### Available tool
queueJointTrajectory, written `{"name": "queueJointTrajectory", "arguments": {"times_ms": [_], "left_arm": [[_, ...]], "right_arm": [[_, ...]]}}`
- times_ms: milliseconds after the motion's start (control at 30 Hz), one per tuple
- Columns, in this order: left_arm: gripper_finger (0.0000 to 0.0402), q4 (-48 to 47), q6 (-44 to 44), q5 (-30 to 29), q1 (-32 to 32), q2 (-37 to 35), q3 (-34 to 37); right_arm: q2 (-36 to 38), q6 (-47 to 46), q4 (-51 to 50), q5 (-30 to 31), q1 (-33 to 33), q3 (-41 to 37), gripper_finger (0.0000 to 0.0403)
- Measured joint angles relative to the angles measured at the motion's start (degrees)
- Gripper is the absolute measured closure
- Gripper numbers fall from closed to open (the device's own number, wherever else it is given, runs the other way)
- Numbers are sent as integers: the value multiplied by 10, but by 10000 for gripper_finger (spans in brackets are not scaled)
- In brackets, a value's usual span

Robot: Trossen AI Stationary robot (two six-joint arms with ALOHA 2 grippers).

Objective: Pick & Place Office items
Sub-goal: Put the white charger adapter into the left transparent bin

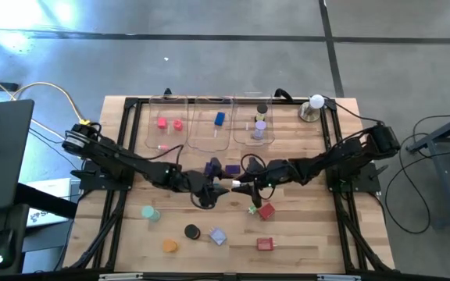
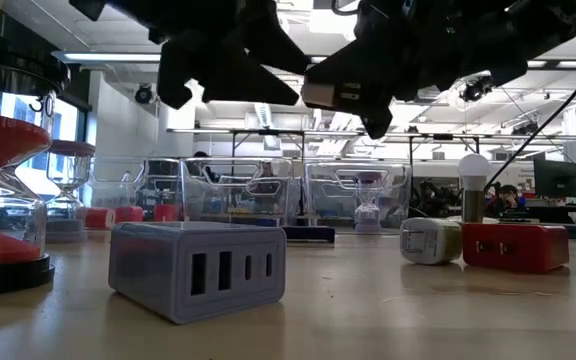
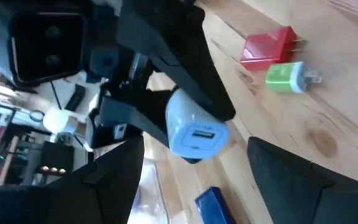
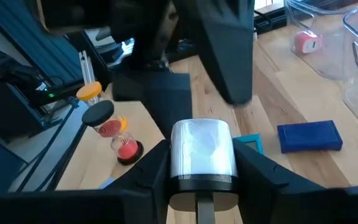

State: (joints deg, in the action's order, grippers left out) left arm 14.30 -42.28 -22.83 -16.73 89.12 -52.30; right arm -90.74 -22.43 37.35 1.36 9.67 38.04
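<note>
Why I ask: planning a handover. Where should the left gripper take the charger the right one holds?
Take the charger by its free port end, which sticks out past the right gripper toward the open left gripper. Come straight on from the left arm's side, probably closing across the two faces that the right gripper leaves bare.

Apart from a number, no words, brands or signs can be read anywhere. One red hourglass (image 4: 118,134) has "30" near its top.
</note>
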Motion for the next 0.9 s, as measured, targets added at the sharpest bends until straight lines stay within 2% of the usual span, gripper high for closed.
{"name": "queueJointTrajectory", "arguments": {"times_ms": [433,900], "left_arm": [[122,107,-41,20,16,40,0],[123,139,-47,35,29,65,0]], "right_arm": [[0,-2,9,0,-8,0,277],[0,-2,10,-1,-8,0,278]]}}
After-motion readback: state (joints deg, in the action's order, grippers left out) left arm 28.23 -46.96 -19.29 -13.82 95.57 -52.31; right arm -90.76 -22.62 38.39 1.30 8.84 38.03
